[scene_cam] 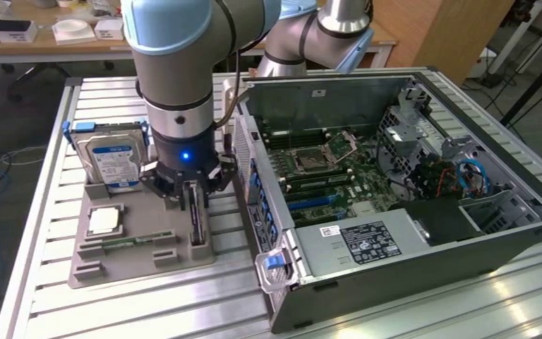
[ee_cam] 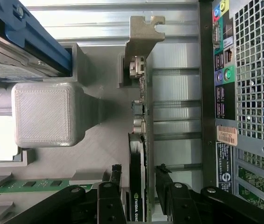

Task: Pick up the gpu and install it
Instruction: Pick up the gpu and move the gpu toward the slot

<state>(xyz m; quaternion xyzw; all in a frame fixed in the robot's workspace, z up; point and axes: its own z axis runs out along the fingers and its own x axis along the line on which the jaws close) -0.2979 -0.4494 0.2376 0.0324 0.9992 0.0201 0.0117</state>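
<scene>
Exterior view, from beside the ribbed aluminium desk (scene_cam: 158, 311): two containers stand side by side on it.

(a) A flat grey plastic tray (scene_cam: 92, 268) with moulded slots, toward the exterior view's left, holds four parts, one of each:
- one silver hard drive (scene_cam: 111, 159) with a blue-and-white label, upright in a blue carrier
- one square silver processor chip (scene_cam: 104, 220), lying flat
- one small green RAM stick (scene_cam: 125, 242), standing on edge in its groove
- one thin flat green gpu (scene_cam: 195, 222) with a black cooler and a silver metal end bracket, standing on edge in the slot nearest the case

(b) A black tower computer case (scene_cam: 422, 212), lying on its side with the panel off, holds one green motherboard (scene_cam: 327, 176), one silver power supply (scene_cam: 365, 240) with a black label, and a bundle of blue cables (scene_cam: 468, 176).

The single grey-and-blue arm (scene_cam: 177, 56) reaches straight down over the tray. Its black gripper (scene_cam: 194, 205) is lowered over the gpu.

Wrist view: the gripper (ee_cam: 139, 172) stands partly open. One finger is on each face of the gpu (ee_cam: 141, 140), with a slim gap visible on both sides. The card sits in its slot, bracket end away from the fingers. The hard drive (ee_cam: 24, 42), the RAM stick (ee_cam: 33, 184) and the case's perforated rear panel (ee_cam: 258, 70) flank it.
</scene>
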